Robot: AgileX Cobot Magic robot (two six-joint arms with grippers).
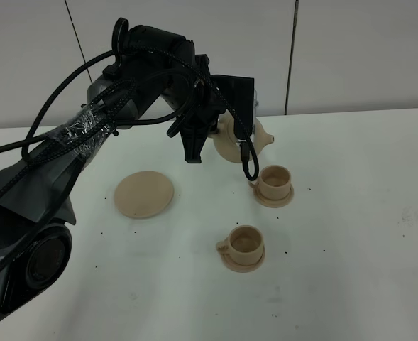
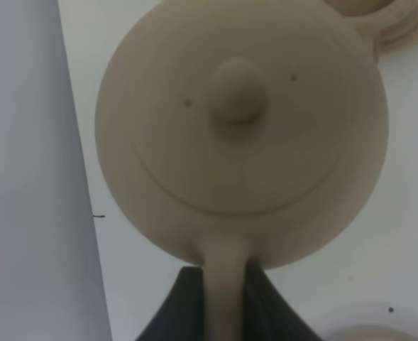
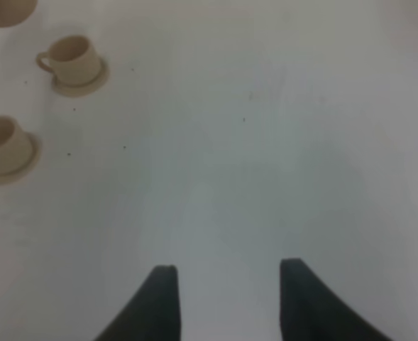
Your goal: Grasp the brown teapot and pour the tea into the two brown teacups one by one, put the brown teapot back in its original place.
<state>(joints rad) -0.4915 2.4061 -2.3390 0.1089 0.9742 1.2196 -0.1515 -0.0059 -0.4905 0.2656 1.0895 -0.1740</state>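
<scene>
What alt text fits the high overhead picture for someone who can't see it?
The robot's left hand holds a tan teapot beside the farther cup; a nearer cup and a wide saucer sit on the white table.

2 teacups (image 3: 72, 62) (image 3: 4, 148), parted end effector (image 3: 228, 266)

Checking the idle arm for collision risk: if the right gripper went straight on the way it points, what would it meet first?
Probably just the table: the open right gripper faces a bare stretch of it, with the two teacups off to one side. Depth is hard to judge.
</scene>
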